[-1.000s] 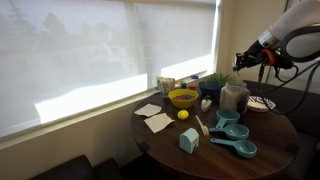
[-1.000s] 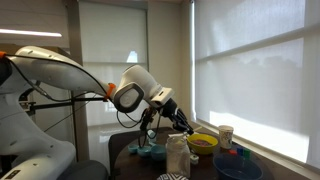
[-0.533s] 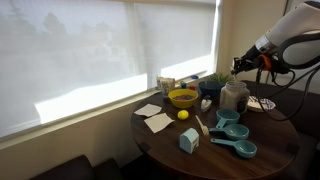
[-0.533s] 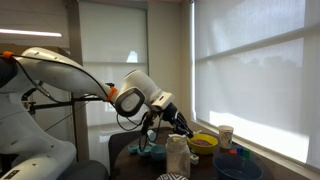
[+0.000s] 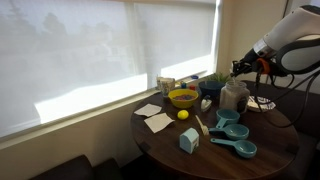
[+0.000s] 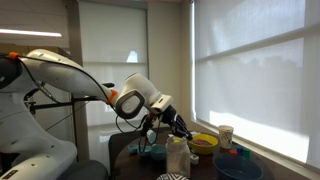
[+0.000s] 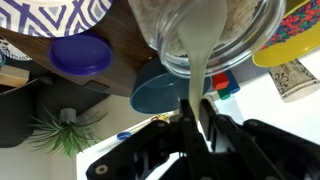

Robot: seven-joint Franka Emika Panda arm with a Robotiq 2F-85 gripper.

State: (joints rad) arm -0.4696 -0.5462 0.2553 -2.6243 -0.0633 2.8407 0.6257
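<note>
Pincer (image 5: 237, 70) lowered nearer jar (image 5: 235, 97); wrist view shows jaws shut.

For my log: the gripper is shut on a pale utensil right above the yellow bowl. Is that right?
No. The wrist view shows the gripper shut on the pale utensil above the glass jar, not the yellow bowl, which stands apart on the table.

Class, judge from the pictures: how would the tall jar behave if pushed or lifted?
The jar looks tall for its base, so a push near the rim would probably tip it rather than slide it. It seems clear glass: likely fragile and smooth to grip. The grainy filling seen in the wrist view suggests it is fairly heavy.
</note>
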